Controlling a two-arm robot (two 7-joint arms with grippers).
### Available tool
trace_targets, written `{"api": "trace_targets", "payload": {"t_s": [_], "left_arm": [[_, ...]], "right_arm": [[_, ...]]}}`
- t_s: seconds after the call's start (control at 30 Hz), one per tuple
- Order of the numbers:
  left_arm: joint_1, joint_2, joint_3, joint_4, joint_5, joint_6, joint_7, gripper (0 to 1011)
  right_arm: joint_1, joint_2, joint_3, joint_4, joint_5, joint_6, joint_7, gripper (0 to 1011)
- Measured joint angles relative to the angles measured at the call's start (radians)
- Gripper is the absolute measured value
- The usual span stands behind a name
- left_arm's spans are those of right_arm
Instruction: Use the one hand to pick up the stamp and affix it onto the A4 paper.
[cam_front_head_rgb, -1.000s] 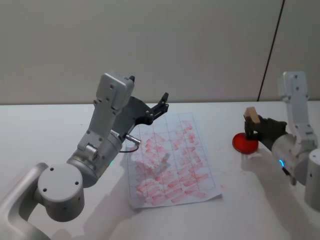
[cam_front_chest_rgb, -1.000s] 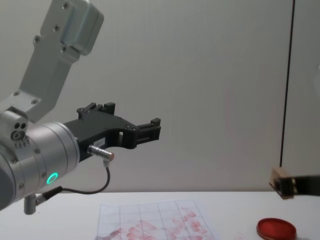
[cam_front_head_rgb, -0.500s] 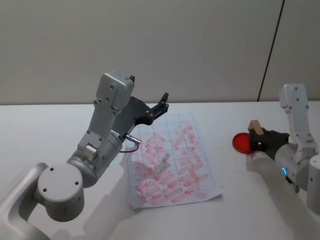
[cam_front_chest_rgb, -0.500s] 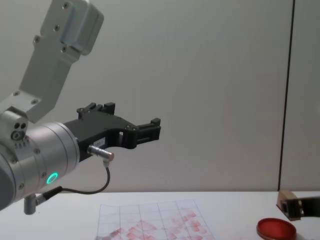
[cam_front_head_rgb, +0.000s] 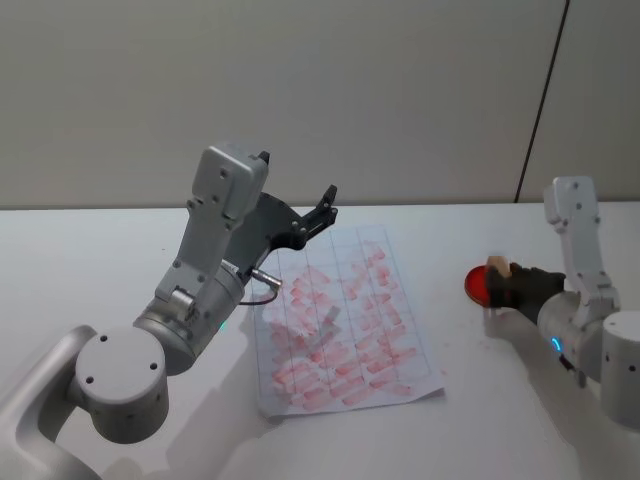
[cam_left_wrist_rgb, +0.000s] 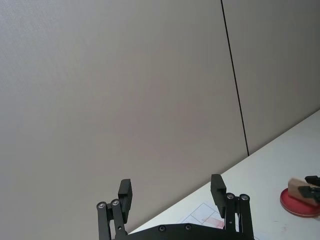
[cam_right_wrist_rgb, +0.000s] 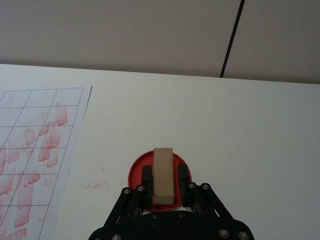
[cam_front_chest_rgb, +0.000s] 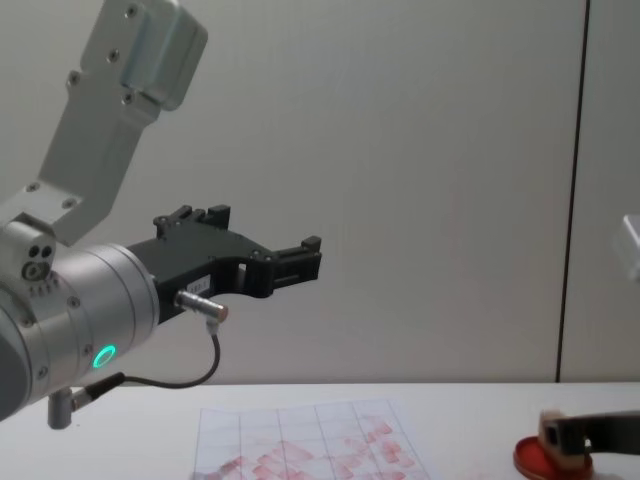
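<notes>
Centrally, the stamp (cam_right_wrist_rgb: 162, 175), a small tan wooden block, sits clamped between the two black fingers (cam_right_wrist_rgb: 147, 181) of the right gripper (cam_right_wrist_rgb: 163, 184), whose jaws are closed narrowly on its long sides. Seen from the right wrist, the block stands directly over the round red ink pad (cam_right_wrist_rgb: 137, 167), which shows as a red rim on either side of it. In the chest view the stamp (cam_front_chest_rgb: 552, 431) is low on the pad (cam_front_chest_rgb: 530, 456), at its surface or just above it; actual contact cannot be confirmed. From the head view, stamp (cam_front_head_rgb: 496, 266), right gripper (cam_front_head_rgb: 503, 285) and ink pad (cam_front_head_rgb: 477, 282) lie together on the right side of the white table (cam_front_head_rgb: 90, 270).

Left of the pad, well apart from it, lies the A4 paper (cam_front_head_rgb: 345, 320), a white gridded sheet covered with many red rectangular stamp prints; a few faint red smudges (cam_right_wrist_rgb: 94, 185) mark the table between pad and sheet. The same sheet (cam_front_chest_rgb: 310, 445) appears flat in the chest view.

Farther left, the left gripper (cam_front_head_rgb: 322, 212) hangs raised above the far left part of the paper, its fingers (cam_left_wrist_rgb: 125, 195) spread wide apart and holding nothing. A pale wall (cam_front_head_rgb: 330, 90) with one dark vertical seam (cam_front_head_rgb: 540, 100) rises behind the table.
</notes>
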Motion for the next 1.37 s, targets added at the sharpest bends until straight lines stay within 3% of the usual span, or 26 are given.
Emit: {"api": "trace_targets", "payload": {"t_s": [0.4,0.6,0.83,1.37], "left_arm": [[0.000,0.000,0.000,0.000,0.000,0.000,0.000,1001],[0.000,0.000,0.000,0.000,0.000,0.000,0.000,1001],[0.000,0.000,0.000,0.000,0.000,0.000,0.000,1001],[0.000,0.000,0.000,0.000,0.000,0.000,0.000,1001]], "right_arm": [[0.010,-0.006,-0.002,0.026,-0.012,-0.036,0.016,642],[-0.003,0.000,-0.002,-0.001,-0.024,-0.076,0.023,854],[-0.032,0.016,0.002,-0.055,-0.042,-0.142,0.035,1001],[-0.112,0.076,0.027,-0.184,-0.076,-0.336,0.075,1001]]}}
